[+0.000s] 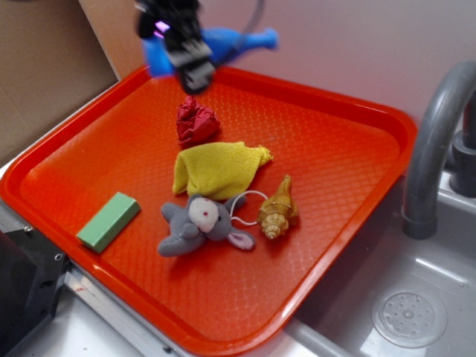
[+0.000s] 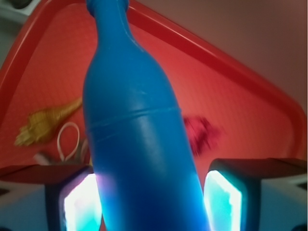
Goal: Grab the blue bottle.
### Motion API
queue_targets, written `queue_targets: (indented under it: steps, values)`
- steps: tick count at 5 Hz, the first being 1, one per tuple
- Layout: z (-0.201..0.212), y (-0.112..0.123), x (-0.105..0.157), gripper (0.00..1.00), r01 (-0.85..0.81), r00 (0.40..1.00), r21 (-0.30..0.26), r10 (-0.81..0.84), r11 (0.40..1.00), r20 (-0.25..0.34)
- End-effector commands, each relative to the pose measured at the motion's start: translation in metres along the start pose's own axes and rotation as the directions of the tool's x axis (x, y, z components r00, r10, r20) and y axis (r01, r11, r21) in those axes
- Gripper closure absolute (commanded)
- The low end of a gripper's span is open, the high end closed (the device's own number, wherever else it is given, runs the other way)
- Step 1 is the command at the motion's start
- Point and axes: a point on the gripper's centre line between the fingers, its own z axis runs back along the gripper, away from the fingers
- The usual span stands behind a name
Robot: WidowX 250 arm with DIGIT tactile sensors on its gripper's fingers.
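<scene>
The blue bottle (image 1: 242,42) hangs in the air over the far rim of the orange tray (image 1: 338,152), lying roughly level with its neck pointing right. My gripper (image 1: 186,56) is shut on its body and covers the middle of it. In the wrist view the blue bottle (image 2: 134,125) fills the centre, neck pointing away, and my gripper (image 2: 149,202) holds its lower body between the two lit pads (image 2: 79,204). The orange tray (image 2: 231,91) lies well below.
On the tray lie a crumpled red cloth (image 1: 196,123), a yellow cloth (image 1: 219,169), a grey plush mouse (image 1: 201,223), a tan shell toy (image 1: 277,212) and a green block (image 1: 108,220). A grey faucet (image 1: 431,149) and sink basin (image 1: 416,297) stand to the right.
</scene>
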Motion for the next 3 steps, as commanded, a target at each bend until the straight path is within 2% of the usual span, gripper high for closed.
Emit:
queue_targets:
  steps: [1,2,3]
  values:
    - [0.066,0.006,-0.017,1.0,-0.277,0.96,0.01,0.276,0.961,0.048]
    - [0.079,0.022,-0.029,1.0,-0.35,0.929,0.021,0.344,0.936,0.134]
    - [0.079,0.035,-0.032,0.56,-0.337,0.935,-0.039,0.34,0.941,0.102]
